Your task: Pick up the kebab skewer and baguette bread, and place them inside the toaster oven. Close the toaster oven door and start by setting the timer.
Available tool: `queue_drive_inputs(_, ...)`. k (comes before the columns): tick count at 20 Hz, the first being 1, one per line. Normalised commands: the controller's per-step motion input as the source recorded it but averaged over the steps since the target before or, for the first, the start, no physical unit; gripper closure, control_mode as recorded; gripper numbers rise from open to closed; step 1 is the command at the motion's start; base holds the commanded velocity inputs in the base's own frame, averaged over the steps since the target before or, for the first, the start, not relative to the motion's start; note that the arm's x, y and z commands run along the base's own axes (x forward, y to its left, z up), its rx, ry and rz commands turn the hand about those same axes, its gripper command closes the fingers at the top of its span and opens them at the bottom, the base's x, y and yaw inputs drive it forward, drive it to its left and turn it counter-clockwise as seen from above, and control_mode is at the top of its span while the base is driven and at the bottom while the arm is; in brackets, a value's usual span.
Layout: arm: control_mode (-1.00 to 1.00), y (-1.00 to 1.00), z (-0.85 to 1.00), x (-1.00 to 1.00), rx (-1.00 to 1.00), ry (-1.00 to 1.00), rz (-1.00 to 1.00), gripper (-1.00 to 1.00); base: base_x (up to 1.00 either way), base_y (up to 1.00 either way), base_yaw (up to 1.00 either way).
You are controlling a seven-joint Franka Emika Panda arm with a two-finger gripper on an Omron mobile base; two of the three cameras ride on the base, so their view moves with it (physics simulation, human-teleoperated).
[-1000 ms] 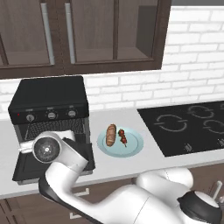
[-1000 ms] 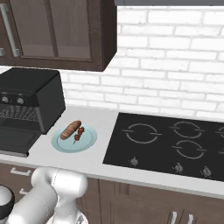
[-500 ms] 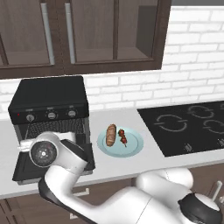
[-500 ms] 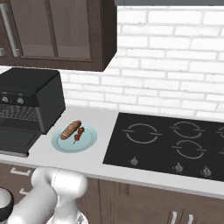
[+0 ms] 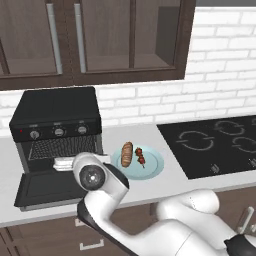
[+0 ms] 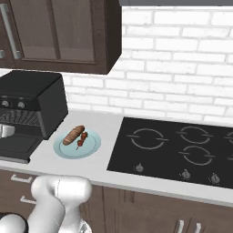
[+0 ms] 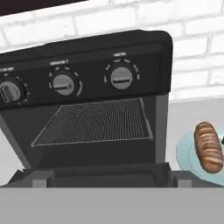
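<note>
**Skewer and loaf wait on the plate, jaws wide at the oven mouth**

The kebab skewer (image 5: 140,157) lies on the pale blue plate (image 5: 154,167), just beside the baguette bread (image 5: 127,153), both off to the right of the fingers and well clear of them. The skewer is probably light and stiff, but thin: a pinch across the chunky middle, not the bare stick, likely gives the pads something to bite on (the stick alone could roll or slip out). The baguette looks light too, with a crust that should take a firm squeeze; across its waist, at mid-length, seems the balanced place to hold it, as the rounded ends would tend to squirt free.

The gripper (image 5: 64,164) hangs low in front of the toaster oven (image 5: 56,116), jaws spread as wide as they go and holding nothing. Ahead of the fingers the toaster oven door (image 5: 50,188) lies folded down flat, the wire rack (image 7: 94,121) bare behind it, three grey knobs above. Farther right sits the black cooktop (image 6: 175,152).
</note>
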Motion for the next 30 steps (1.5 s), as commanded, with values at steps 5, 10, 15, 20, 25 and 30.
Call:
queue_drive_inputs(5,-1.00,0.51,-0.23,0.34,0.00,0.00,-0.06,-1.00,0.00,0.00,0.00)
queue_drive_inputs(10,-1.00,0.37,0.03,0.47,0.01,0.00,-0.09,-1.00,0.00,0.00,0.00)
queue_drive_inputs(15,-1.00,0.08,0.12,0.42,0.03,0.00,-0.03,-1.00,0.00,0.00,0.00)
queue_drive_inputs(20,-1.00,0.00,-0.12,0.09,-0.10,0.05,0.02,-1.00,0.00,0.00,0.00)
queue_drive_inputs(25,-1.00,0.13,-0.33,0.10,-0.26,0.03,0.04,-1.00,0.00,0.00,0.00)
queue_drive_inputs(30,-1.00,0.15,0.00,0.23,-0.04,0.12,0.01,-1.00,0.00,0.00,0.00)
